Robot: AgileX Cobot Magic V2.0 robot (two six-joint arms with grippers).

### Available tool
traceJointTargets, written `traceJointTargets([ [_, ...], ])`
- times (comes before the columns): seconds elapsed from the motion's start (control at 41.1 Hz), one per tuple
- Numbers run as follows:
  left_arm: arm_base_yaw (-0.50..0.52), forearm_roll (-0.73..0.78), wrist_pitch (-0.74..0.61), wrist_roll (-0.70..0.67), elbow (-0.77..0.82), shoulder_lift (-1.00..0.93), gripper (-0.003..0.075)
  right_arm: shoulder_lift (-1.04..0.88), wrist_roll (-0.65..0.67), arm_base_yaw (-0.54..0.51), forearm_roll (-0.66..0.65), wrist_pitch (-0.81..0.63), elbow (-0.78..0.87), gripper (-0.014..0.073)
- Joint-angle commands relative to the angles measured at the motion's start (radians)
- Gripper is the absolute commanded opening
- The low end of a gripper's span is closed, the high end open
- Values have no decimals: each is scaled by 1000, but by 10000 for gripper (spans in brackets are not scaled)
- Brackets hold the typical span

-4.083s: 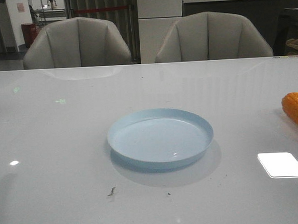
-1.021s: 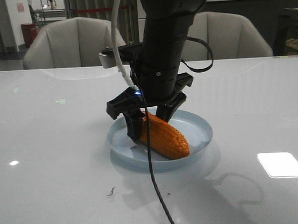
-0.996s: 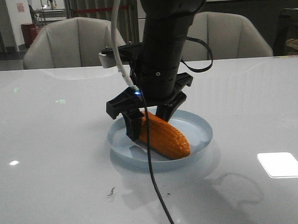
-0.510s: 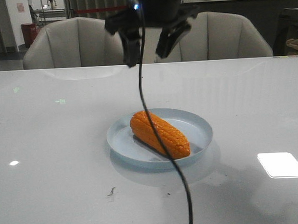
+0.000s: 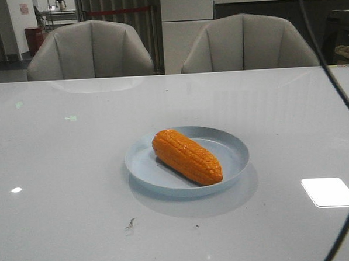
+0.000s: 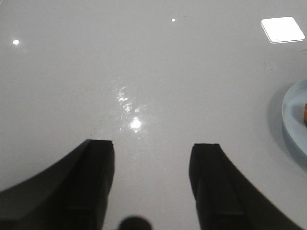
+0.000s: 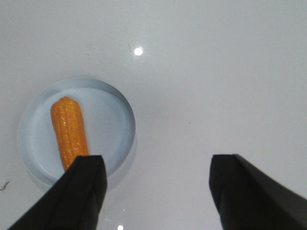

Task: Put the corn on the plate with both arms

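The orange-yellow corn (image 5: pixel 186 156) lies on its side in the pale blue plate (image 5: pixel 229 145) at the middle of the table, narrow end toward the back left. It also shows in the right wrist view (image 7: pixel 70 132), in the plate (image 7: pixel 112 120). My right gripper (image 7: pixel 156 165) is open and empty, high above the table and apart from the plate. My left gripper (image 6: pixel 151 153) is open and empty over bare table, with the plate's rim (image 6: pixel 290 120) and a sliver of corn (image 6: pixel 304 113) at the edge of its view. Neither gripper shows in the front view.
A black cable (image 5: pixel 344 127) hangs down the right side of the front view. Two grey chairs (image 5: pixel 91 50) stand behind the table's far edge. The glossy white tabletop (image 5: pixel 59 171) carries a bright light reflection (image 5: pixel 330 191) at the front right.
My right gripper let go of the corn in the plate, rose, and has left the front view. The corn stays in the plate.
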Motion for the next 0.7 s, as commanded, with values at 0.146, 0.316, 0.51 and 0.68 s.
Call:
traceJointTargets([
  [0.146,1,-9,-24,-11,-26,-13,421,-352,43,-124,-3,-164,345,563],
  [0.316,1,-9,-24,-11,-26,-13,421,-513,56,-135,-1,-152,533,563],
  [0.51,1,-9,-24,-11,-26,-13,421,-627,105,-135,-1,-154,620,563],
  [0.68,1,-9,-28,-11,-26,-13,421,-663,105,-135,-1,-154,620,563],
])
